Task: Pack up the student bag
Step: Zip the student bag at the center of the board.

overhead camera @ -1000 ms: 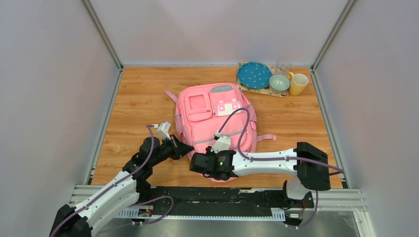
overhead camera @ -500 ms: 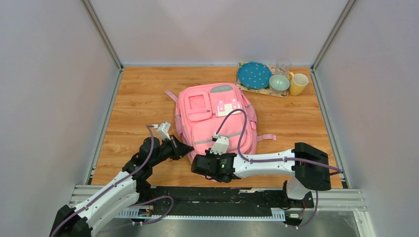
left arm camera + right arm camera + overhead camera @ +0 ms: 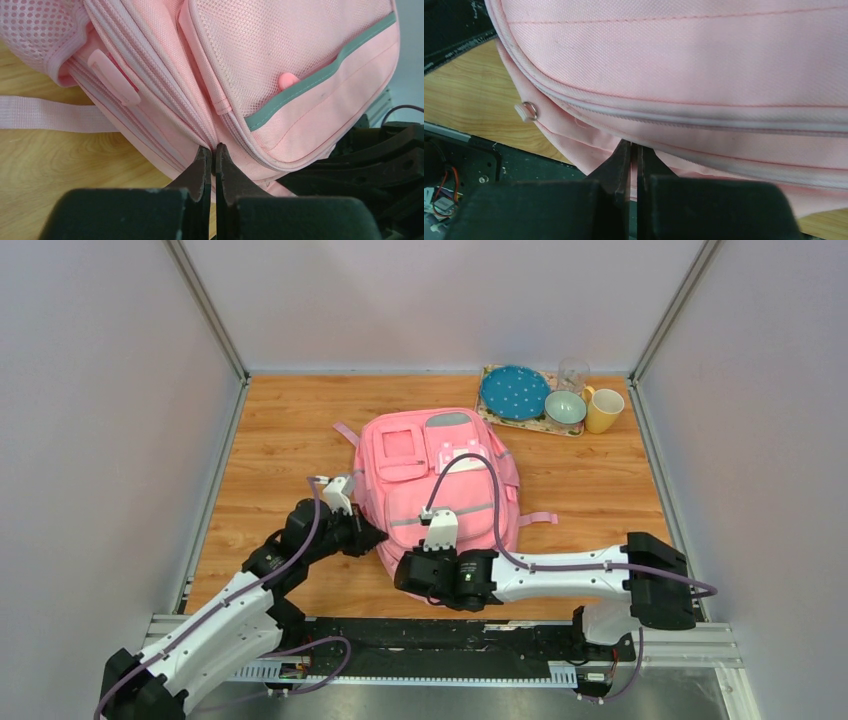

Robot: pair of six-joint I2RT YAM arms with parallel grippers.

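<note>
Top external view: the bag [image 3: 400,495] is laid flat mid-tabletop [image 3: 270,440], bare wood at both sides. Left jaws are pinched shut on its meshy seam, right jaws on its smooth near edge.

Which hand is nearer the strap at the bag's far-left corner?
Left. The left hand is at the bag's left side, not far from that strap; the right hand is at the bag's near edge, farther away.

Left hand [image 3: 212,156] and right hand [image 3: 634,150] both pinched closed, arms low.
</note>
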